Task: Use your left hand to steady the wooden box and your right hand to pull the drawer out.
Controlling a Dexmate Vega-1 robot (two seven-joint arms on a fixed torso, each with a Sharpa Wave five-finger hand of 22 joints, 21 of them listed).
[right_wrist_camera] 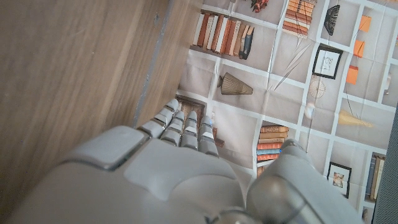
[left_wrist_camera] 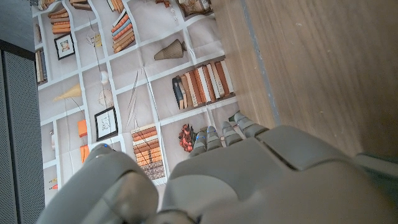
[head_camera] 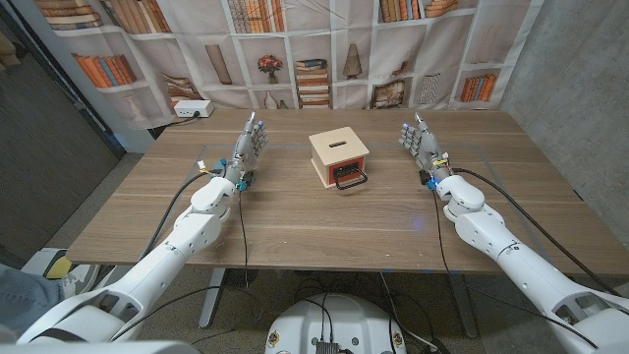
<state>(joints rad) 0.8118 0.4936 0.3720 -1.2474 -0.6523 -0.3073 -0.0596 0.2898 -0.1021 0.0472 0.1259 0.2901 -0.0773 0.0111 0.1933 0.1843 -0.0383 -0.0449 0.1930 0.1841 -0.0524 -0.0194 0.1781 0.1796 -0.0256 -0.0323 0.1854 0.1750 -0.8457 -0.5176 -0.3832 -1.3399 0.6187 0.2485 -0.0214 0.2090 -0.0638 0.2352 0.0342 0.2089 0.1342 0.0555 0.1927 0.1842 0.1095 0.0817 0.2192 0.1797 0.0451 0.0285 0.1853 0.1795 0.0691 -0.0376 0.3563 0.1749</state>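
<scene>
The wooden table (head_camera: 295, 221) carries the work, with a bookshelf-printed backdrop (head_camera: 324, 49) hanging behind its far edge. A white power strip (head_camera: 191, 109) lies near the far left corner.

The left hand (head_camera: 248, 147) and the right hand (head_camera: 421, 143) stand on edge toward the far side, well apart from the box, one on each side of it. Both hands hold nothing, fingers extended and released. This placement reads as a ready stance: neither steadying nor pulling has begun.

The wooden box (head_camera: 339, 157) sits between the hands, nearer the far edge than the near edge, roughly midway across. It is pale wood with a slotted top, a red drawer front, and a dark drawer handle (head_camera: 351, 180) on its near face. The drawer appears closed.
</scene>
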